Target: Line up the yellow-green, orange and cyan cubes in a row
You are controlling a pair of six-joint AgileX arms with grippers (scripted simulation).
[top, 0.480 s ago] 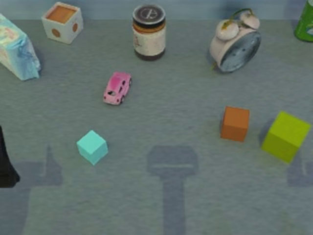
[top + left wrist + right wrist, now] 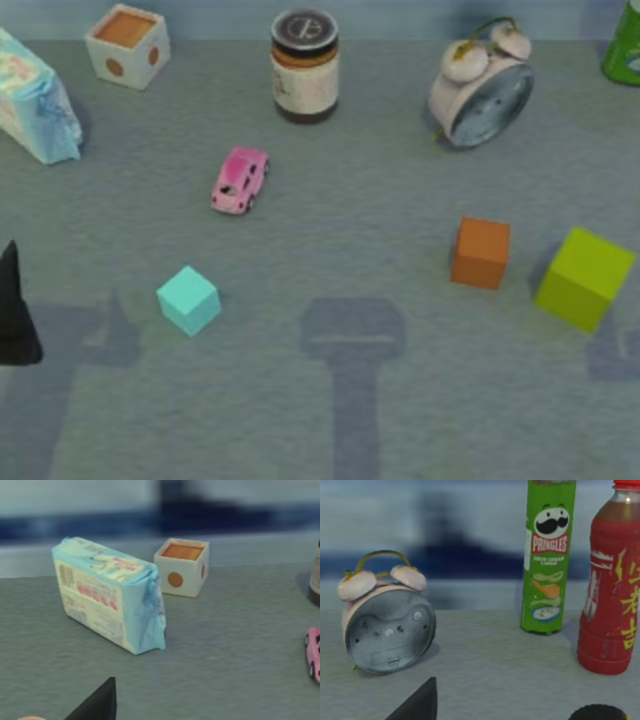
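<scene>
Reaching rightward comes next, I judge: the small matte light-cyan cube (image 2: 189,299) lies near my left gripper (image 2: 17,320) at the table's left edge; finger spacing I cannot tell.

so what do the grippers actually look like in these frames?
Little shows. The left gripper is a plain black, pointed wedge at the top view's left edge. Each wrist view shows a similar black fingertip. No cables or markings visible. The right arm is out of the top view.
</scene>
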